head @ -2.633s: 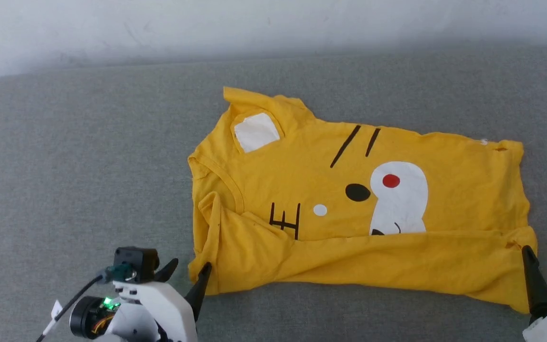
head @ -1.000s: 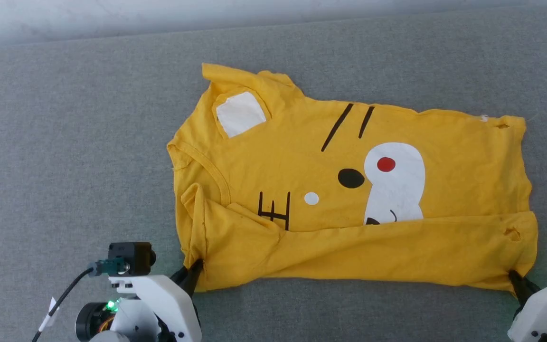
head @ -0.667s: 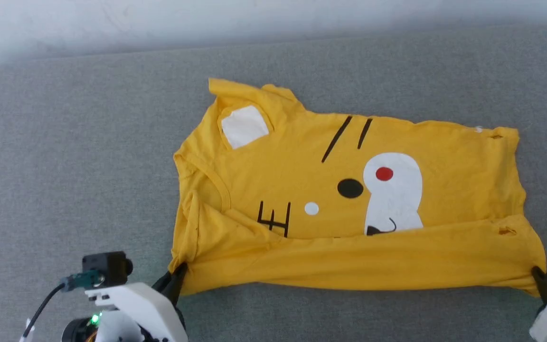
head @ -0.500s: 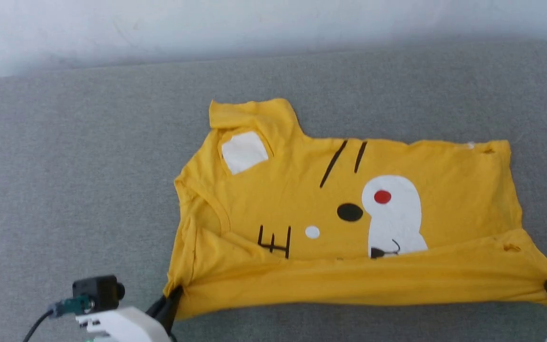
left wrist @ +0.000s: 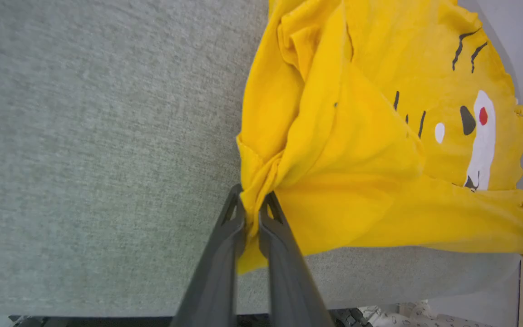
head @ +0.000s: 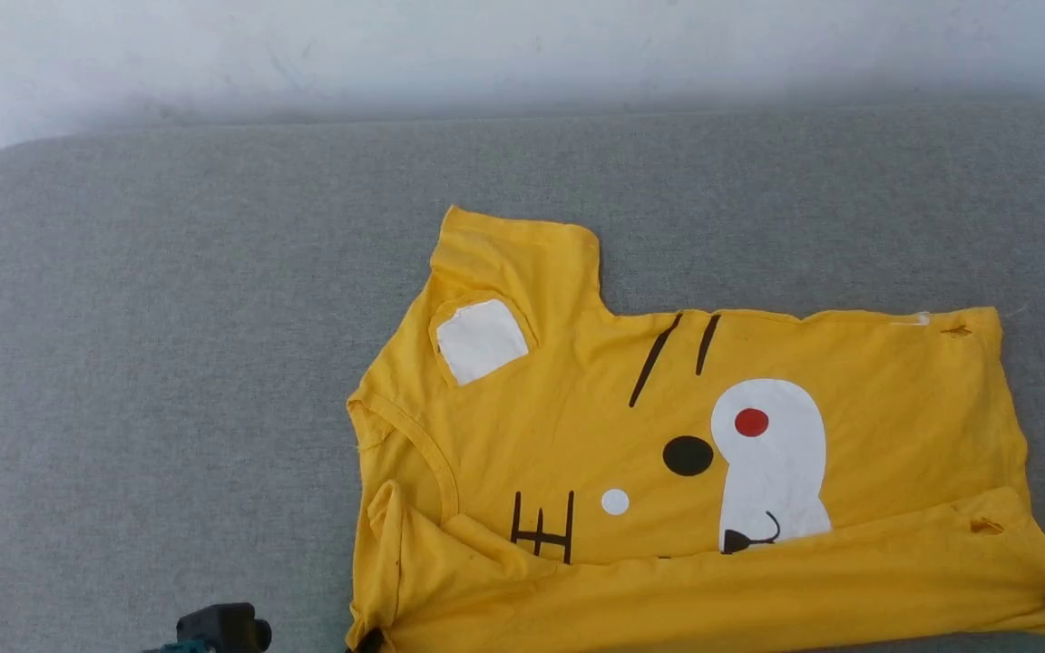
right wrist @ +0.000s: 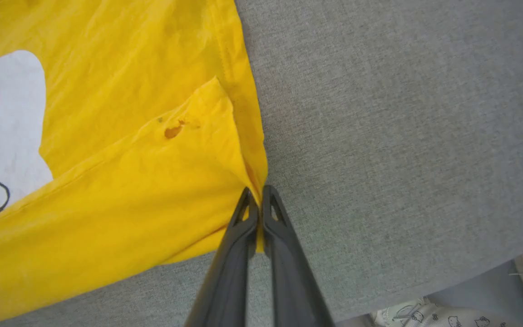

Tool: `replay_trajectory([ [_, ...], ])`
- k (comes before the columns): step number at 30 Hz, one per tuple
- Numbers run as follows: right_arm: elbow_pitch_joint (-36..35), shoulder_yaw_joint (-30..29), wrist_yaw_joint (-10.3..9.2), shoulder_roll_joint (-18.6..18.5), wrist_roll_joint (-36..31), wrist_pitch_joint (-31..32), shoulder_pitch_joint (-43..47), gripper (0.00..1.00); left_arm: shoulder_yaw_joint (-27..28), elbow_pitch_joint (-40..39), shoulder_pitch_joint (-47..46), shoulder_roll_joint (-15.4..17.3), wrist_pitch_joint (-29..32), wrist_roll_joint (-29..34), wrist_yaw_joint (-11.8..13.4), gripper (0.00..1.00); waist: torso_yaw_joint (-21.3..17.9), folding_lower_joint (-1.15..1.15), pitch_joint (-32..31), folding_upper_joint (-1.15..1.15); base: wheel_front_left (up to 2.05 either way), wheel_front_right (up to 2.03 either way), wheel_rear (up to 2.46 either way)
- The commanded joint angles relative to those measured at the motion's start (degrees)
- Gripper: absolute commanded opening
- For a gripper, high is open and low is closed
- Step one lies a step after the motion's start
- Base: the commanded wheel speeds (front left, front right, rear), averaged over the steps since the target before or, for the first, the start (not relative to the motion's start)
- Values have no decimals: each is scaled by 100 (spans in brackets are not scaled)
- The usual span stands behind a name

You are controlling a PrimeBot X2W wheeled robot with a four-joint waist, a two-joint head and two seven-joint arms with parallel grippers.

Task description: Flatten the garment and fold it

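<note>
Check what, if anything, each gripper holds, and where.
Both hold the bright yellow tiger-print T-shirt: left gripper pinches its near shoulder-end corner, right gripper its near hem-end corner.

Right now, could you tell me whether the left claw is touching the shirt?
Touching. The left wrist view shows the left claw pinching a bunched corner of the shirt.

The garment lies on the cushion, right of middle and down at the near edge, its near strip doubled back over itself. Left gripper at its near-left corner, right gripper at its near-right corner.
</note>
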Motion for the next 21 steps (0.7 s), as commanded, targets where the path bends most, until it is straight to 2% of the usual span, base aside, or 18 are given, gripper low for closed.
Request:
replay_trajectory([
  [1,73,25,-13,12,-36,-71,-41,16,21,179,-129,-64,-93,-66,-69,0,2,0,-21,0,0,0,0],
  [2,115,56,-13,15,-38,-95,-59,26,15,293,-165,-102,-124,-78,-119,0,0,0,-30,0,0,0,0],
  [3,152,74,-13,18,-28,-124,-79,42,12,397,-203,-129,-155,-80,-162,33,-1,0,-39,0,0,0,0],
  [4,183,80,-13,20,-25,-160,-96,100,36,484,-242,-174,-210,-95,-191,50,-1,0,-48,0,0,0,0],
  [5,208,93,-13,22,-29,-189,-109,100,51,555,-273,-205,-252,-105,-221,90,-4,0,-57,0,0,0,0],
  [6,217,113,-13,24,-14,-211,-126,100,65,601,-305,-218,-296,-100,-255,100,-8,0,-62,0,0,0,0],
  [11,-51,98,-13,27,86,-354,-281,100,395,462,-430,-223,-679,-100,-321,100,-69,0,-5,0,0,0,0],
  [14,-403,62,-13,27,48,-587,-494,100,713,82,-647,-63,-1017,122,-244,100,-135,0,125,0,0,0,0],
  [18,-865,177,-13,27,-127,-901,-783,100,973,-405,-1326,376,-1238,713,-127,100,-215,0,442,0,0,0,0],
  [21,-1042,372,-13,27,-211,-1126,-1049,100,923,-605,-2168,846,-1065,1292,-145,100,-296,0,779,0,0,0,0],
])
